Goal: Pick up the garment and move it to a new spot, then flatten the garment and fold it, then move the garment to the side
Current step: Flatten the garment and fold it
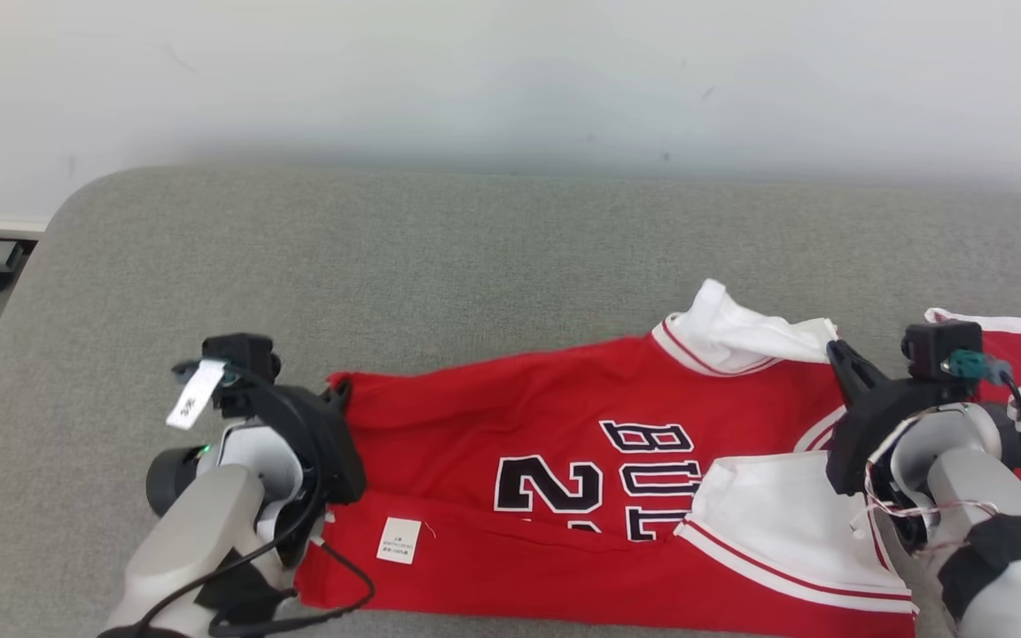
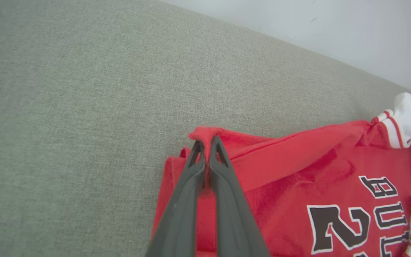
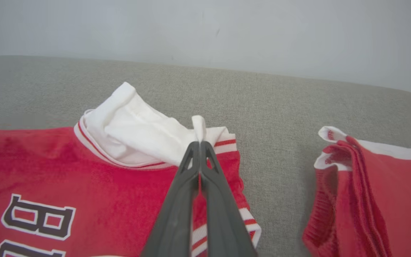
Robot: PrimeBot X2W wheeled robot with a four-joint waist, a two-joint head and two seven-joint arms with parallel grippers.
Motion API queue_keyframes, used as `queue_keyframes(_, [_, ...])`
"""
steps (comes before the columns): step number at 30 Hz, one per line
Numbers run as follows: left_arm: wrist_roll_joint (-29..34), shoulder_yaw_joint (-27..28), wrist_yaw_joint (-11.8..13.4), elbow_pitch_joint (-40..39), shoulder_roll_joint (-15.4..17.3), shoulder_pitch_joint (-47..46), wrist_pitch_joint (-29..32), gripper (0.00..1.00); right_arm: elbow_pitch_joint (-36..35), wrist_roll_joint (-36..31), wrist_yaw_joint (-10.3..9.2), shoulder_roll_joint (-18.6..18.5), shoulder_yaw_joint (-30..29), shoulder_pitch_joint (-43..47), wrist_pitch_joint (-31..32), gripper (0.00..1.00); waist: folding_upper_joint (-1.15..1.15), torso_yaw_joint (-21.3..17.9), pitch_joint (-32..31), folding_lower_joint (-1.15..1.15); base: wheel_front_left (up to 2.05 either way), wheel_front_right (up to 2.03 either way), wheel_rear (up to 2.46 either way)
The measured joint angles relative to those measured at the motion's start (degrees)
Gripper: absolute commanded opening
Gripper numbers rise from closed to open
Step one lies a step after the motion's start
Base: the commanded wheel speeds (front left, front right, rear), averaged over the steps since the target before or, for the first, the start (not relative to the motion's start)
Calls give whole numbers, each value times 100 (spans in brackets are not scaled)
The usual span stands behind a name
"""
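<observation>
While clamped on garment (image 1: 519,416) | left end effector (image 2: 208,142) | right end effector (image 3: 200,144)

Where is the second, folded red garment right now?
The folded red garment lies at the head view's far right on the grey cushion, just right of the right gripper, with bare cushion between it and the jersey.

Pale forearms (image 1: 196,532) (black cables (image 1: 372,589)), dark fingers (image 2: 184,207)

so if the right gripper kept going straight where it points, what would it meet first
The right gripper is shut on the white-lined shoulder of the jersey. Past that pinch, probably the bare grey cushion, then the pale wall behind it; how steeply it dips is hard to judge.
</observation>
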Motion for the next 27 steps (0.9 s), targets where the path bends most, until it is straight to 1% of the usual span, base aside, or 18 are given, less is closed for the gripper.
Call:
queue_keyframes(4, [-37,34,-3,-38,-11,63,-100,0,-434,155,0,-198,35,291,-211,0,0,-52,-50,0,0,0,0])
queue_keyframes(6, [-42,56,-46,-100,-25,79,-185,0,-668,257,0,-282,20,454,-319,0,0,-65,-68,0,0,0,0])
queue_keyframes(7, [-42,56,-46,-100,-25,79,-185,0,-668,257,0,-282,20,454,-319,0,0,-65,-68,0,0,0,0])
queue_keyframes(9, [-46,66,-46,-133,-27,144,-234,0,-922,356,0,-315,18,632,-389,0,0,-73,-81,0,0,0,0])
queue_keyframes(16, [-86,92,-46,-171,2,474,-393,0,-1626,654,0,-426,13,1471,-436,0,0,-73,-93,0,0,0,0])
queue_keyframes(27, [-242,204,-43,-274,170,711,-583,0,-2799,1135,0,-530,-297,2467,-436,0,0,-44,-38,0,0,0,0])
